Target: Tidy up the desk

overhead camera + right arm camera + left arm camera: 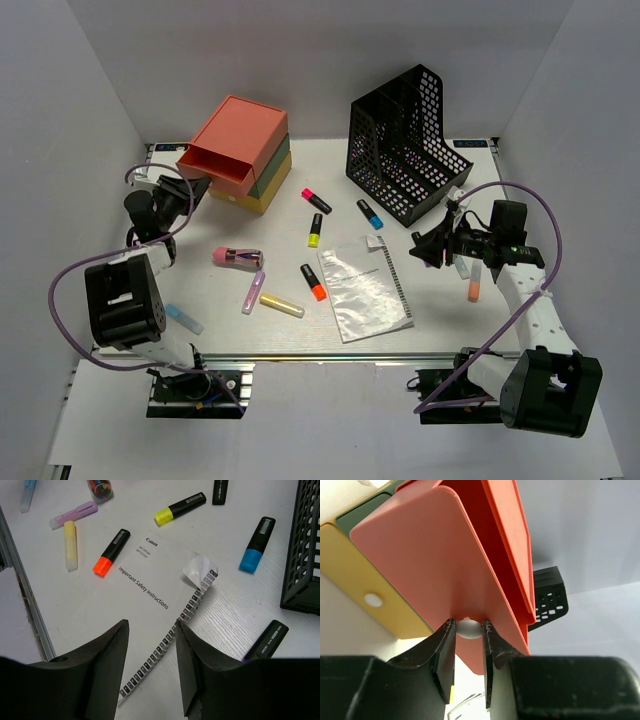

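The left pincer (468, 630) is clamped on the small white knob (468, 628) at the front of the salmon top drawer (420, 555); its two fingers press the knob from either side. That drawer stands partly out of the stacked drawer box (245, 150), whose green and yellow tiers sit below it at the far left of the counter (440, 305).

The right pincer (152, 625) hangs with its jaws apart and nothing between them, above the near edge of a white booklet (145, 585) printed "Important Safety Instructions", one corner of which is curled up. Just beside its right finger lies a black marker (267, 640). Further out are an orange highlighter (111, 552) touching the booklet's edge, a yellow highlighter (180, 507), a blue highlighter (257, 545) near the black mesh file holder (305, 545), and a pale yellow pen (71, 545) lying close to a lilac pen (74, 515).

From the top view, a pink highlighter (316, 200) lies between the drawer box and the file holder, a pink tube (238, 258) lies left of centre, a light blue pen (183, 318) rests by the left arm, and a peach pen (474, 290) rests by the right arm.

The counter lies under both arms, walled in white, with a metal rail (330, 355) along its near edge
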Robot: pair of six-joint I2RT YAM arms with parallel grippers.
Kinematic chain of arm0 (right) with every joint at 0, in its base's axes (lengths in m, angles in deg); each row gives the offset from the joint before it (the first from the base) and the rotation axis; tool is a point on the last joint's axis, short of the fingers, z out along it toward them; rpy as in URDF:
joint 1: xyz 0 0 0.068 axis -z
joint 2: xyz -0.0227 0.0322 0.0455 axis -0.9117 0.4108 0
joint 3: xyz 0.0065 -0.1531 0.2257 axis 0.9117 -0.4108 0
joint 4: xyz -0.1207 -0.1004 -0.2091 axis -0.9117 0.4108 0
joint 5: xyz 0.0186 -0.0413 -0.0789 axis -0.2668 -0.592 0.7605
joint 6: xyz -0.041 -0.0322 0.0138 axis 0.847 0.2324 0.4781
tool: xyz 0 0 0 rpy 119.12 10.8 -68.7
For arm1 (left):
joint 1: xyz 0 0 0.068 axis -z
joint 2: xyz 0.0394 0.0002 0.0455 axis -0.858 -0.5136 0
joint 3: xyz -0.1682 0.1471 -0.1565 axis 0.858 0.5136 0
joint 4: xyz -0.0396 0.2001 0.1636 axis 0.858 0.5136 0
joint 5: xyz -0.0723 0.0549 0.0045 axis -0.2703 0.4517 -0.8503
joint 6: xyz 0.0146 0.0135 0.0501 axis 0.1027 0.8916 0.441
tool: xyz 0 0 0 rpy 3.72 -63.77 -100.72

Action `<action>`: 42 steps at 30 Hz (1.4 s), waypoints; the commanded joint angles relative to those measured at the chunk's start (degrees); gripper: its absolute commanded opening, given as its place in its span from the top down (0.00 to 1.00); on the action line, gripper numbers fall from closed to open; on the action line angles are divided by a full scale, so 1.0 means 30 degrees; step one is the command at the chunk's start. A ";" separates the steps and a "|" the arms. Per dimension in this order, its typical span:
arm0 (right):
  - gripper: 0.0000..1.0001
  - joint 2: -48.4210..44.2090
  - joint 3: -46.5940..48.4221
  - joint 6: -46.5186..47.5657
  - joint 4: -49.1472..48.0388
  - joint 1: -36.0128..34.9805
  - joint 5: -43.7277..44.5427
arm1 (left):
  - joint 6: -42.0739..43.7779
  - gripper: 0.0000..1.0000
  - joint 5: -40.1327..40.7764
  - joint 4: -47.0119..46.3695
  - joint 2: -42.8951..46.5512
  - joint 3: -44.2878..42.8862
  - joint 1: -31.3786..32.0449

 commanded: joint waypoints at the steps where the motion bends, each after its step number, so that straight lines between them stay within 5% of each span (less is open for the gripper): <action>1: 0.52 -0.0041 -0.0101 0.0140 -0.0326 0.0013 -0.0100 | 0.1225 0.69 0.0649 0.2398 0.1437 0.0361 -0.0367; 5: 0.52 -0.0041 -0.0130 0.0140 -0.0355 0.0014 -0.0041 | 0.1636 0.56 0.0123 0.2901 0.1439 0.0214 -0.0573; 9: 0.51 0.0018 -0.0130 0.0198 -0.0326 0.0042 0.0076 | 0.1958 0.27 0.0064 0.3544 0.1730 0.0127 -0.0573; 15: 0.51 0.0048 -0.0101 0.0315 -0.0267 0.0043 0.0281 | 0.3011 0.16 0.0326 0.5914 0.2813 0.0185 -0.0951; 25: 0.51 -0.0128 -0.0013 0.0520 -0.0091 0.0101 0.0398 | 0.5123 0.17 0.3227 1.4844 0.7384 -0.0399 -0.1129; 33: 0.51 -0.0363 0.0074 0.0550 -0.0032 0.0131 0.0574 | 0.3840 0.49 0.4720 2.2373 0.9288 -0.0900 -0.0574; 42: 0.51 -0.0773 0.0046 0.0492 -0.0062 0.0131 0.0603 | 0.2548 0.34 0.5741 2.5078 0.8416 -0.1074 0.1037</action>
